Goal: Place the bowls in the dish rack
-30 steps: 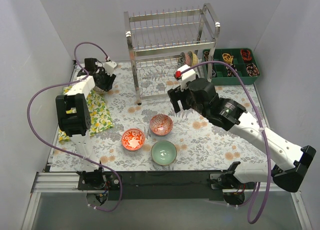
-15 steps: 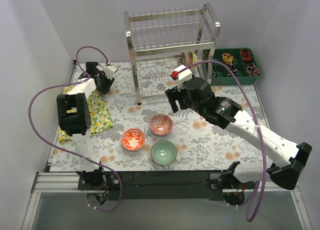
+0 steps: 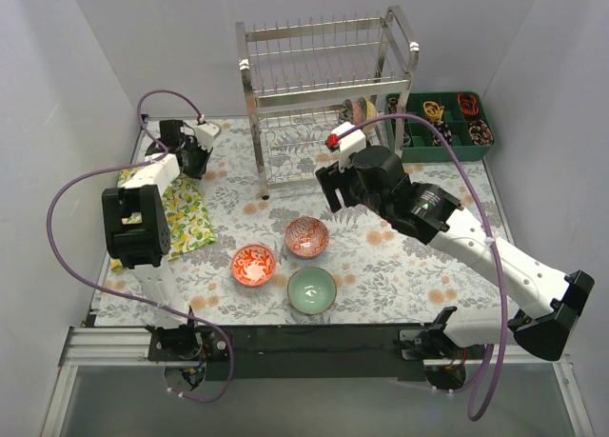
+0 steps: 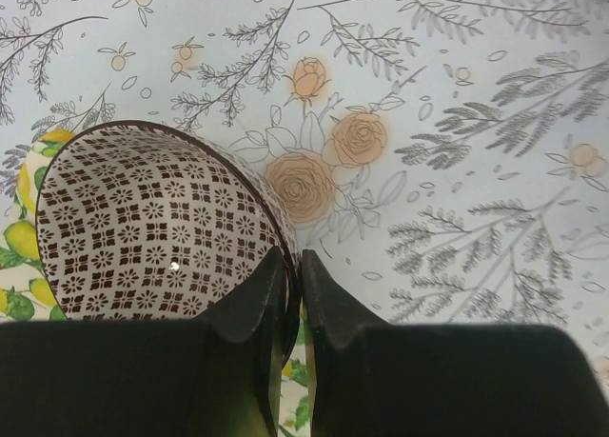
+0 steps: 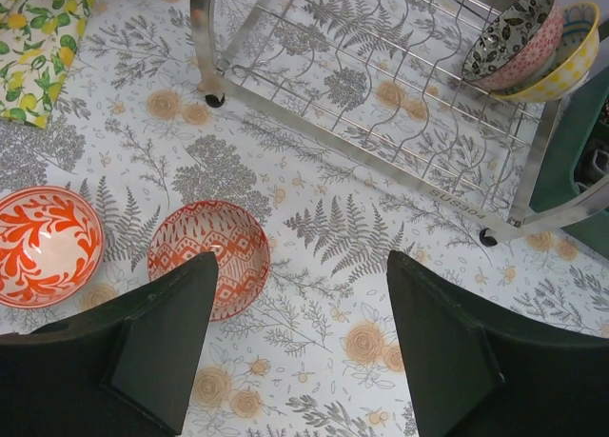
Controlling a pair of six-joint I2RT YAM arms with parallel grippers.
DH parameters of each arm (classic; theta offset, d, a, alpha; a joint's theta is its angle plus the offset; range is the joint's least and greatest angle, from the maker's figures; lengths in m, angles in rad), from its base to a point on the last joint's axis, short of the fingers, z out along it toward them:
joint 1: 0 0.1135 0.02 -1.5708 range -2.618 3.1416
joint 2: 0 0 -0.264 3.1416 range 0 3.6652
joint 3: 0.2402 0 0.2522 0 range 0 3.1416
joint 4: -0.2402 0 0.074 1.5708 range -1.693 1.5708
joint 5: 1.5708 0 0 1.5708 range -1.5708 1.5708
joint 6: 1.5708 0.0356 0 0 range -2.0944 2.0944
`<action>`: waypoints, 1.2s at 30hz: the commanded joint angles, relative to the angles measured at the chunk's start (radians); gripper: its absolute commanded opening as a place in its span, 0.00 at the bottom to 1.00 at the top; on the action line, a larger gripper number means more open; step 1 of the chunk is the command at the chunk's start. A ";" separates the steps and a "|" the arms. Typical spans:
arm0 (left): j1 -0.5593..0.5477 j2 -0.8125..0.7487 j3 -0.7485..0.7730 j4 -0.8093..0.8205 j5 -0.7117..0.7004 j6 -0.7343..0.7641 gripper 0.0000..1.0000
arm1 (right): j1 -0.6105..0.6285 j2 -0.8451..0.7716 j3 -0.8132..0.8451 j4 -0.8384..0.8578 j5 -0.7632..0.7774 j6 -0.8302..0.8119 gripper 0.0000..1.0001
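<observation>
My left gripper (image 4: pixel 293 266) is shut on the rim of the dark grey patterned bowl (image 4: pixel 143 228), one finger inside and one outside. In the top view this gripper (image 3: pixel 190 151) sits at the table's far left and covers the bowl. My right gripper (image 5: pixel 300 266) hangs open above the mat, right of the pink-red bowl (image 5: pixel 205 256). The orange-red bowl (image 3: pixel 254 265), the pink-red bowl (image 3: pixel 306 237) and the pale green bowl (image 3: pixel 312 290) lie on the mat in front of the dish rack (image 3: pixel 328 94). Two bowls (image 5: pixel 533 37) stand on edge in the rack's lower tier.
A green compartment tray (image 3: pixel 440 121) with small items sits right of the rack. A lemon-print cloth (image 3: pixel 186 213) lies at the left, under the edge of the held bowl. The rack's feet and lower frame (image 5: pixel 381 123) stand just beyond my right gripper.
My left gripper has closed on the dark grey bowl's rim and shifted slightly to the front. The right arm has barely moved.
</observation>
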 commanded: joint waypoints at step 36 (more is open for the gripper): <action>-0.690 -0.872 -0.382 -0.046 0.002 -0.254 0.00 | -0.601 -0.416 -0.159 0.012 0.081 -0.159 0.76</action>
